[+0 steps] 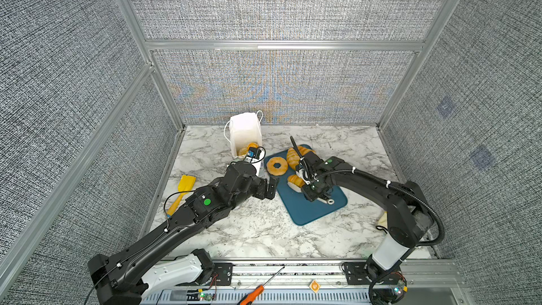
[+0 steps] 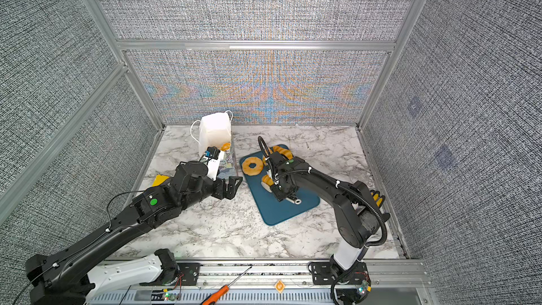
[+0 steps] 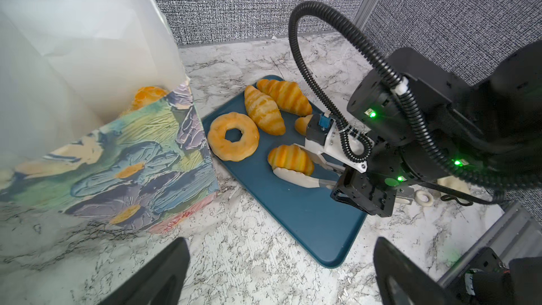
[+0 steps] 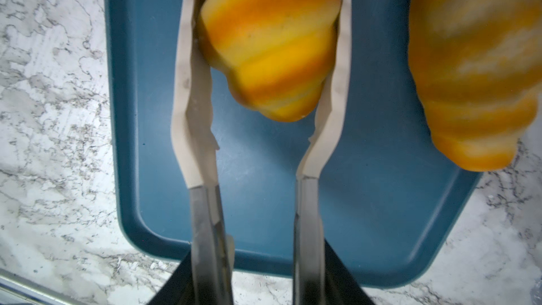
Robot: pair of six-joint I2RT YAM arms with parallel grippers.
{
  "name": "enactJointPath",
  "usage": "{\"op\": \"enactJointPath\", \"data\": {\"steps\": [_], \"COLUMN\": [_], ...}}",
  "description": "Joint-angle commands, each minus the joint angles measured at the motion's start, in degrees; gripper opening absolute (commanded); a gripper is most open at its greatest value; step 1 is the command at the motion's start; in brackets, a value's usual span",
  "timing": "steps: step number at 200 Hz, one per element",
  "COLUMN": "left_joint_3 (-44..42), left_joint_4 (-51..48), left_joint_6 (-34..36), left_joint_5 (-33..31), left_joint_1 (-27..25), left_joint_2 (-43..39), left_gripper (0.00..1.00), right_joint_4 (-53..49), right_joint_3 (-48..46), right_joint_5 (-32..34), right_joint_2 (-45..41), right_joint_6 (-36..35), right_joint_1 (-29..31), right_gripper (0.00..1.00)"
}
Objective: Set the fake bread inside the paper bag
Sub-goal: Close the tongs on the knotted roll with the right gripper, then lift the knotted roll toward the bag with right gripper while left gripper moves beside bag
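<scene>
Silicone-tipped tongs (image 4: 190, 112), held by the right hand (image 3: 359, 198) closed on their handles, pinch a ridged croissant (image 4: 269, 42) on the blue tray (image 4: 366, 200): the pick-up step, I judge. Next comes a lift and a carry leftward over the paper bag (image 3: 132, 156) (one pastry (image 3: 148, 95) already shows inside). Left hand (image 3: 281, 272) hangs wide open, empty, beside the bag, likely in the carry's path. Doughnut (image 3: 233, 136), two croissants (image 3: 264, 110) and another bread wait on the tray; a yellow spatula (image 1: 181, 192) lies on the desk (image 1: 249, 230).
</scene>
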Motion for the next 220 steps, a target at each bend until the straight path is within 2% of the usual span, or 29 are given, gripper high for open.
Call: {"op": "enactJointPath", "data": {"steps": [1, 103, 220], "left_joint_3": [0.0, 2.1, 6.8], "left_joint_4": [-0.9, -3.4, -6.6], "left_joint_6": [-0.3, 1.5, 4.9], "left_joint_5": [-1.3, -4.5, -9.5], "left_joint_1": [0.0, 0.0, 0.4], "left_joint_2": [-0.3, -0.7, -1.1], "left_gripper": [0.99, 0.99, 0.99], "right_joint_4": [-0.6, -3.0, -7.1], "right_joint_3": [-0.3, 1.9, 12.1], "right_joint_5": [-1.5, -2.3, -1.5], "right_joint_2": [-1.6, -7.6, -9.9], "right_joint_6": [0.9, 2.3, 2.9], "right_joint_1": [0.0, 0.2, 2.3], "right_gripper": [0.49, 0.49, 0.49]}}
